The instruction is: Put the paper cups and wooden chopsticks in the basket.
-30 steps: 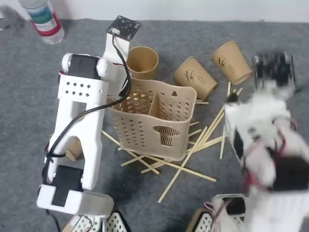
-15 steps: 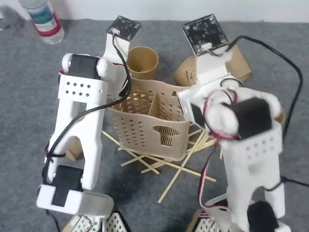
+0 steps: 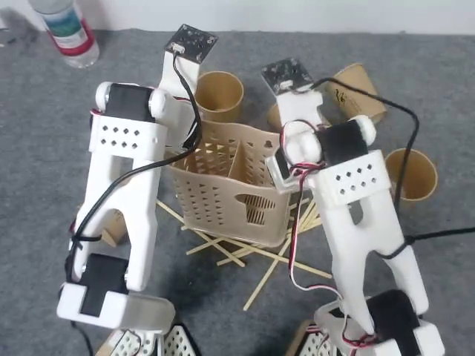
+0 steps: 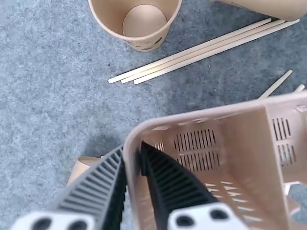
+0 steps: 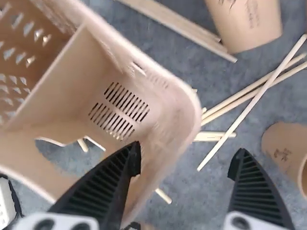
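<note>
Since the earlier frames, we record that the right claw (image 5: 188,148) has swung in from the table's far right side and now hangs over the basket (image 3: 223,196). The left claw (image 4: 132,149) and the basket have not shifted.

Right claw: jaws spread wide, gripping nothing. One finger sits over the basket's inside and the other is outside over the grey mat (image 3: 44,148), with the basket's corner rim between them. Loose chopsticks (image 5: 249,98) lie on the mat just beyond the outer finger. A paper cup (image 5: 244,21) lies on its side farther ahead. Another cup (image 5: 288,153) lies close beside the outer finger.

Left claw: clamped on the basket's wall, one finger inside and one outside, the rim pinched between them. Ahead of its fingertips three chopsticks (image 4: 192,52) lie side by side on the mat. Beyond them an upright cup (image 4: 134,19) stands with its mouth open.

Every cup and chopstick we can see lies outside the basket.
</note>
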Robot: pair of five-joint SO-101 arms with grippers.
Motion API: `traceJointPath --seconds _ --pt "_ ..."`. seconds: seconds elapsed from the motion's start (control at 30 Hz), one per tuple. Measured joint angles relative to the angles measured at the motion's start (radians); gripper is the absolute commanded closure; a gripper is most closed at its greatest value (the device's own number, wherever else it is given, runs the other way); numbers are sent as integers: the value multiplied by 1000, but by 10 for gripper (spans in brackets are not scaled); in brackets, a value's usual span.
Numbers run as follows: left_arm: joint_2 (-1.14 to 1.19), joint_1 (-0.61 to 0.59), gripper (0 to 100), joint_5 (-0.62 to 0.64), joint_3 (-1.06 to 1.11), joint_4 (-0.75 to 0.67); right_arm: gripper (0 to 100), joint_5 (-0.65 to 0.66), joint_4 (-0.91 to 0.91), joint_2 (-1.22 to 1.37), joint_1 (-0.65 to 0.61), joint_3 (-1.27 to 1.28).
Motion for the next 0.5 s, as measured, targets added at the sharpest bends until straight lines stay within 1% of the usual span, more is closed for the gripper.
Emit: traceJointPath --seconds 0.1,0.3,0.5 --pt "-6 2 988 0 0 3 726 -2 -17 0 0 49" --pt "-9 3 988 -2 0 3 913 -2 -28 0 0 71" --pt "-9 3 988 -2 0 6 972 -2 -40 0 20 71"
